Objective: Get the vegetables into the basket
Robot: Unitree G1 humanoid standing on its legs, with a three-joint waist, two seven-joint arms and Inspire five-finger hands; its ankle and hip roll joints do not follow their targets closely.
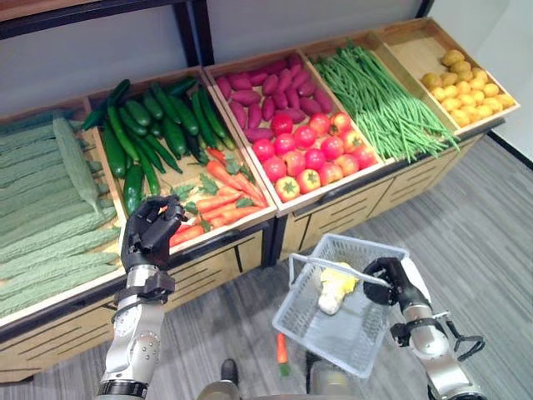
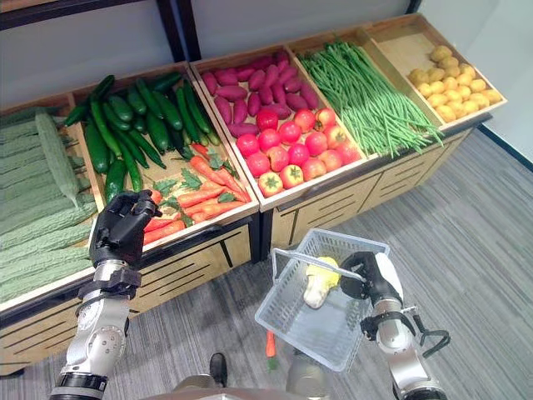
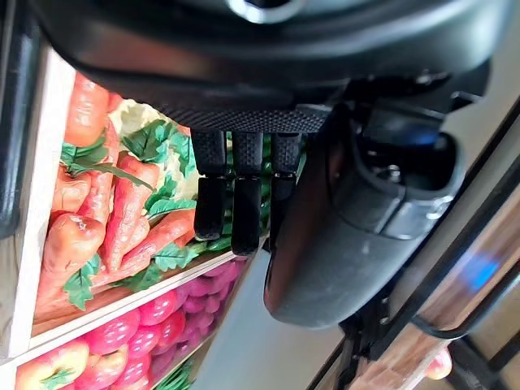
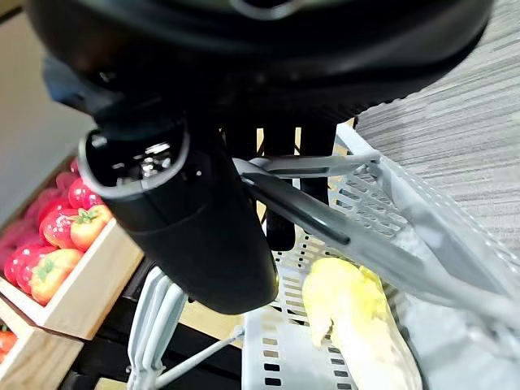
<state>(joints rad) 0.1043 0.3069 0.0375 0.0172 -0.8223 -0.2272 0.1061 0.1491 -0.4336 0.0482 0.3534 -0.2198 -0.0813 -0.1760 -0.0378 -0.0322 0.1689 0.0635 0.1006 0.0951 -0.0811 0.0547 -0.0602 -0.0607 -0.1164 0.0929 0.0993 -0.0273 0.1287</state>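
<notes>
The right robot hand (image 1: 385,279) had its fingers and thumb curled round the grey handle of a light grey plastic basket (image 1: 310,329), holding it tilted above the grey striped floor (image 1: 475,242) in front of the wooden produce stand (image 1: 333,212). Inside the basket lay one pale yellow leafy vegetable (image 1: 335,286), close to the handle side. Below the basket, a single orange carrot (image 1: 282,350) lay on the floor.

The left robot hand (image 1: 150,233) hovered over the front edge of the compartment of orange carrots with green tops (image 1: 218,198), its fingers (image 3: 244,215) hanging loosely bent and gripping nothing; the carrots lay just past the fingertips in the left wrist view.

Behind the carrots, in the same crate, were dark green cucumbers (image 1: 154,125). To the left of these lay pale green ridged gourds (image 1: 46,208). To the right, one crate held purple-red sweet potatoes (image 1: 266,87) at the back and red tomatoes (image 1: 312,158) at the front, then came long green beans (image 1: 379,96) and, at the far right, small yellow potatoes (image 1: 466,83).
</notes>
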